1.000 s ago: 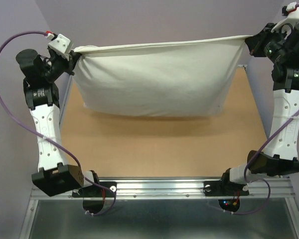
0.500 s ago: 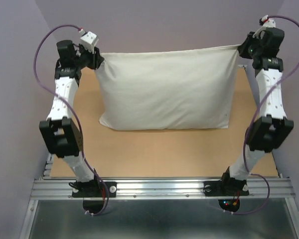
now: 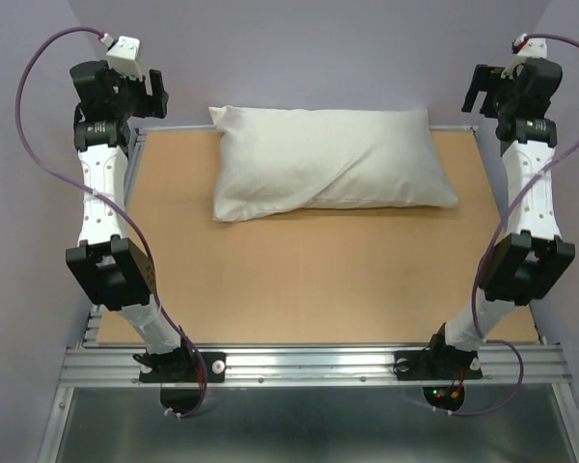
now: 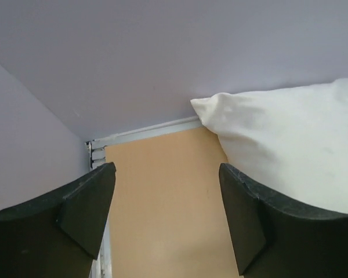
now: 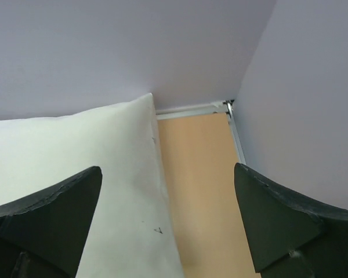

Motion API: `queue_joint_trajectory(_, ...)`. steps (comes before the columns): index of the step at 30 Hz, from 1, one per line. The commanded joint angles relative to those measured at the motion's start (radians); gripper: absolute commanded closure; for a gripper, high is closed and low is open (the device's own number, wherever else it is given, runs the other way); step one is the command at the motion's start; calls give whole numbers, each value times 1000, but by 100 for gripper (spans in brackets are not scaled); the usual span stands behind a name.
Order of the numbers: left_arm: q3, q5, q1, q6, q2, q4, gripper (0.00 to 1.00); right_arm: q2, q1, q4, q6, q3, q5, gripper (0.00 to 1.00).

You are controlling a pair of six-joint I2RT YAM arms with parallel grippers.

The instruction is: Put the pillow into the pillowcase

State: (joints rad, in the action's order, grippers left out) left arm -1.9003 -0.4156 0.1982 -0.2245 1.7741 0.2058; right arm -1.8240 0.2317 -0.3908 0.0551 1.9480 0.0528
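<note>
- Fingers of the left gripper (image 4: pixel 165 171) are seen spread wide, with nothing between them. It is held high over the far left corner of the table (image 3: pixel 299 280).
- Those of the right gripper (image 5: pixel 167 169) are likewise spread and empty, above the far right corner.
- A plump pillowcase (image 3: pixel 328 164) lies flat along the far edge of the table, between the two grippers and touched by neither.
- The pillow is judged to be inside it, as no separate cushion is seen. The task looks all but done.
- Which end is open cannot be told.
- The bundle is expected to be light and soft, sagging wherever it is lifted.
- The thin, limp cloth is likely to slide over the filling if it alone is pinched.
- A hold is best taken at the two far corners, one near each gripper, with cloth and filling gathered together.
</note>
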Motion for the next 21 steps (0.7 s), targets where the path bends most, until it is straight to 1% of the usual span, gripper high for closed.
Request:
queue_joint_trajectory(1, 63, -23, -13, 5, -56, 21, 1, 153, -2, 14, 26, -145, 131, 0)
queue_joint_trajectory(3, 43, -54, -13, 7, -38, 73, 1, 183, -2, -49, 28, -176, 163, 0)
queue_joint_trajectory(4, 32, -70, -13, 5, -28, 127, 1, 192, -2, -71, 26, -214, 182, 0)
queue_joint_trajectory(6, 30, -127, -14, -7, -13, 167, 1, 212, -2, -124, 29, -263, 240, 0)
queue_joint_trajectory(7, 47, -146, -16, -16, -8, 203, 1, 233, -2, -135, 31, -321, 269, 0)
queue_joint_trajectory(13, 128, -98, -89, -52, -10, 326, 1, 304, -2, -220, 51, -512, 347, 0)
queue_joint_trajectory(15, 184, -129, -98, -53, -24, 343, 1, 334, -2, -241, 51, -584, 386, 0)
queue_joint_trajectory(16, 242, -140, -109, -50, -51, 337, 1, 362, -2, -241, 42, -612, 397, 0)
queue_joint_trajectory(21, 406, -103, -149, -50, -148, 282, 1, 439, -2, -241, 14, -779, 453, 0)
